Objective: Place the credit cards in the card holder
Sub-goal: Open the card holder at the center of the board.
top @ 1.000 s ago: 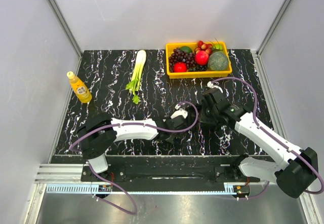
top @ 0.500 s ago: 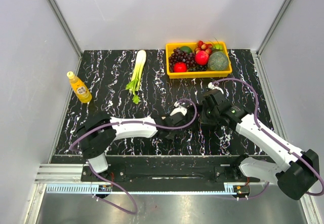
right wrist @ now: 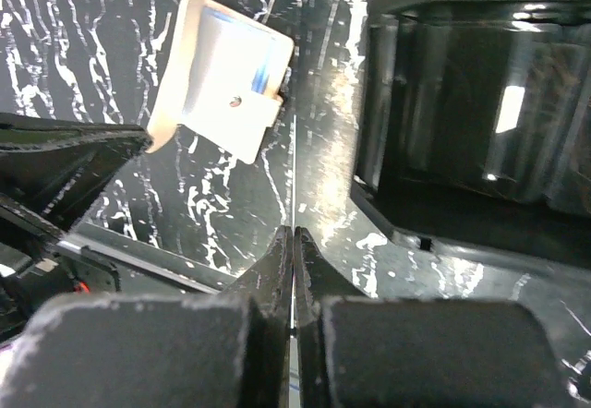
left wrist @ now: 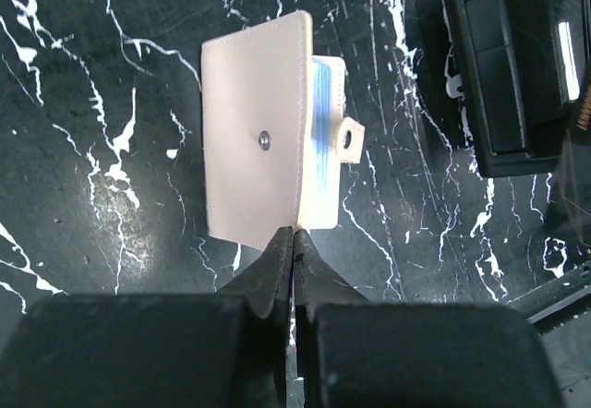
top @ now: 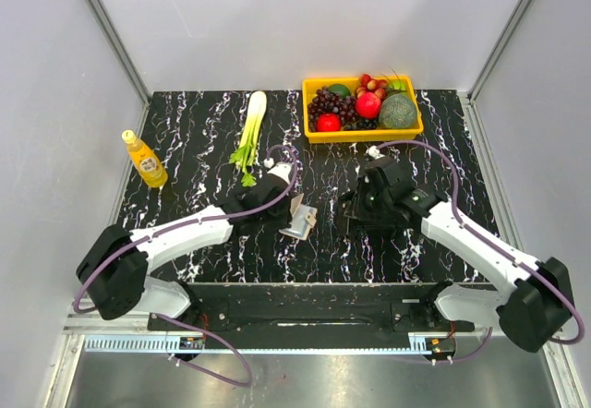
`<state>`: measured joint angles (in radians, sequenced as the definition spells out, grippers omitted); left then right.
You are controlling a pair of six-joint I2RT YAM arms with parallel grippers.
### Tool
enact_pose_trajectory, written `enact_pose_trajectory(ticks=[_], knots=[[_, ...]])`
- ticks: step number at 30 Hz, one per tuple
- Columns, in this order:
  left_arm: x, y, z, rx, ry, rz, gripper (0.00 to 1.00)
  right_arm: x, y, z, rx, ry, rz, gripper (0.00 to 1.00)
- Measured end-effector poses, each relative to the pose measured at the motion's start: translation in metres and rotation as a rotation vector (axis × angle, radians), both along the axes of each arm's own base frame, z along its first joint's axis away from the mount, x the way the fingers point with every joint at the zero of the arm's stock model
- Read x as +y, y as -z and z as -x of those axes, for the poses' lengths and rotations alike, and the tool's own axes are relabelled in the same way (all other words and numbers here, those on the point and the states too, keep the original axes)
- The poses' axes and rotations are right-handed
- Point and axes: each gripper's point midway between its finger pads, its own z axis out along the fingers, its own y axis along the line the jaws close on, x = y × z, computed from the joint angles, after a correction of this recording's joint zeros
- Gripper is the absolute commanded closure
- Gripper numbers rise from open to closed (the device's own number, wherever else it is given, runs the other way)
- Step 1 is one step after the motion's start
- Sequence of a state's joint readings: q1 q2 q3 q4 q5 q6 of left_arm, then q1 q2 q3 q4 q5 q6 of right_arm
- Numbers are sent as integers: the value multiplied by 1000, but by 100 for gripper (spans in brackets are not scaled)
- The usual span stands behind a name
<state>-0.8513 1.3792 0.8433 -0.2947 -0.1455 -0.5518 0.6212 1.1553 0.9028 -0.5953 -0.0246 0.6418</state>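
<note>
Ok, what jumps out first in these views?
The pale card holder at the centre of the dark marbled table, with a strip of blue showing inside it. Next the yellow tray of fruit at the far right, and the orange bottle at the left edge.

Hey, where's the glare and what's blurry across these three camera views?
Top external: evenly lit and sharp, no glare on the table. Left wrist: card holder crisp though bright, left fingers out of focus up close. Right wrist: a bright reflection streaks the table, the card holder is washed out, right fingers blurred.
</note>
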Motion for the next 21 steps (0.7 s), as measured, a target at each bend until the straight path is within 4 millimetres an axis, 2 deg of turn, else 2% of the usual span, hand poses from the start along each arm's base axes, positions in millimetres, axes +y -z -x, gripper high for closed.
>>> enact_pose_trajectory(ticks=[5,8,12,16,21], knots=[[18,15,2,47,-43,51,100,32,11,-14,33,-25,-85,100],[38,25,2,74,-93,56,100,49,20,-21,49,-36,-118,100],[57,28,-2,88,-151,70,100,72,35,-27,83,-64,-130,100],[56,19,-3,81,-143,104,100,89,39,-33,86,-84,-148,100],[34,-2,1,93,-57,206,100,95,34,-37,67,-80,-172,100]])
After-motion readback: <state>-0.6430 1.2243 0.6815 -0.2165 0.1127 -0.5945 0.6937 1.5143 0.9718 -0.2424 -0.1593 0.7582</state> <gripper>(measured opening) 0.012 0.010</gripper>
